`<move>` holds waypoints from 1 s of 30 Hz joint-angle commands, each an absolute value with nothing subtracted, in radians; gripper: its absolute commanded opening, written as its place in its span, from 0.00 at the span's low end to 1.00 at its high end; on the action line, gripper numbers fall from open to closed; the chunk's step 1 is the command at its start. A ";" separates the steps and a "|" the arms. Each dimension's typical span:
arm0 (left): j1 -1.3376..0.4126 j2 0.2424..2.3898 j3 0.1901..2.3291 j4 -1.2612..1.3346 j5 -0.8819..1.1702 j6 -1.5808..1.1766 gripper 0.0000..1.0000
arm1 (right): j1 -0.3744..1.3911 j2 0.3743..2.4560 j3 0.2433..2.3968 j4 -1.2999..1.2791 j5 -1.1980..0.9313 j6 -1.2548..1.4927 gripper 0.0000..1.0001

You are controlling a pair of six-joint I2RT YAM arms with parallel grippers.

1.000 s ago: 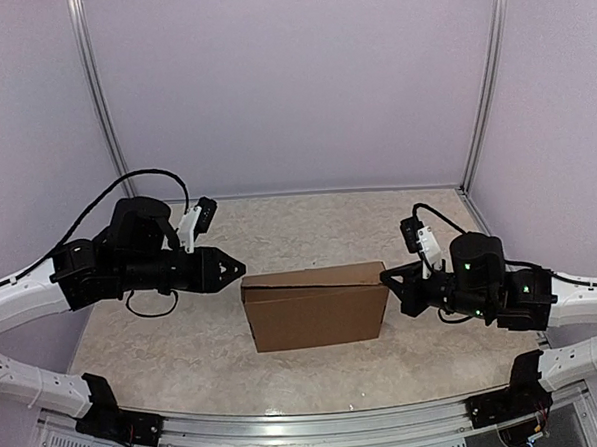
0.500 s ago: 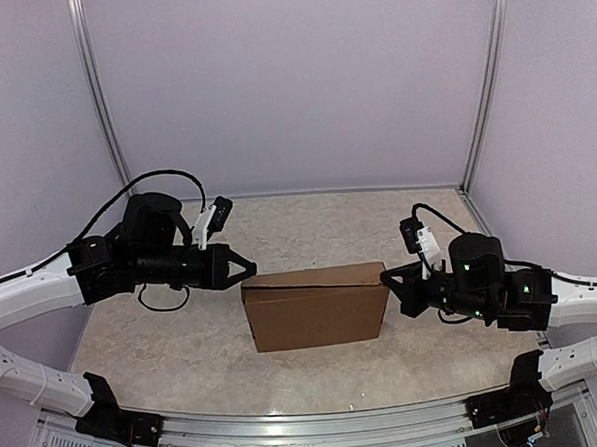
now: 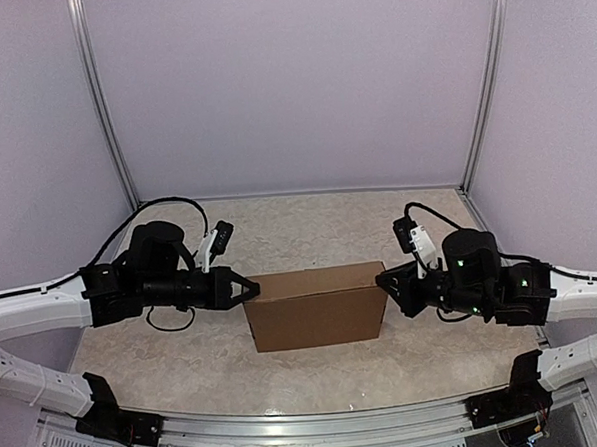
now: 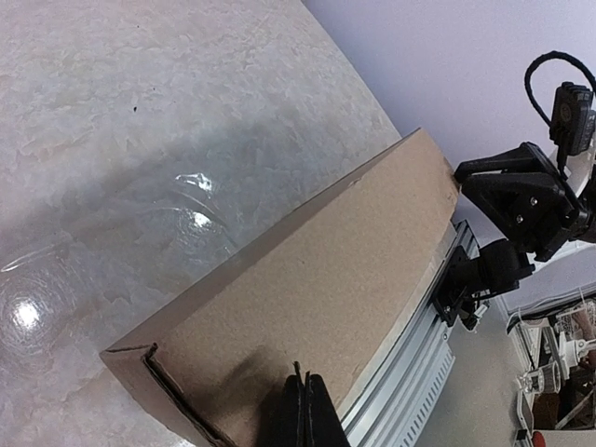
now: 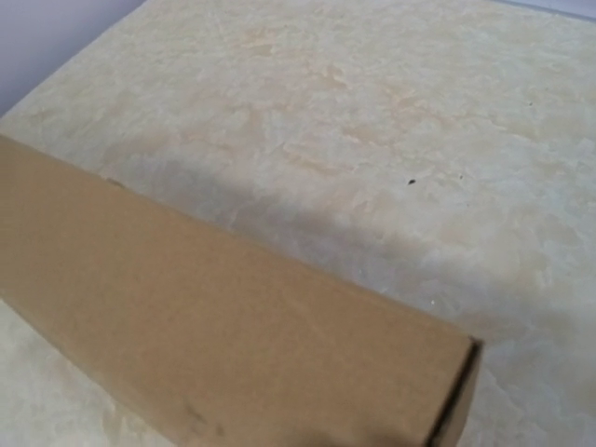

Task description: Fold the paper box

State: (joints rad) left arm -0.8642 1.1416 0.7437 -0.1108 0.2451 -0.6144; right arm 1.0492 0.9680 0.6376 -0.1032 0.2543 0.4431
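closed paper box [image 3: 316, 308], L tool [image 3: 252, 288] pressed together at its end; R tool [image 3: 384, 279] can't tell

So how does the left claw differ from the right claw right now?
The left claw is at the left end of the paper box, pointing right; the right claw is at its right end, pointing left. The left claw is shut, fingers pressed together; the right claw's fingers are outside its wrist view, so its state is unclear. Both are black and level with the box's top edge.
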 commanded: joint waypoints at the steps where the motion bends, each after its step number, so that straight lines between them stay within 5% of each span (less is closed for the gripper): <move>1: -0.857 1.157 0.677 -0.242 0.200 -0.623 0.00 | 1.058 0.994 0.712 -0.237 0.215 0.423 0.16; 8: -0.857 1.146 0.668 -0.246 0.198 -0.618 0.00 | 1.061 1.055 0.812 -0.208 0.198 0.393 0.15; 13: -0.857 1.146 0.661 -0.242 0.202 -0.617 0.00 | 1.060 1.084 0.812 -0.185 0.251 0.393 0.00; 30: -0.863 1.197 0.624 -0.188 0.207 -0.637 0.00 | 1.066 1.135 0.630 -0.114 0.251 0.447 0.00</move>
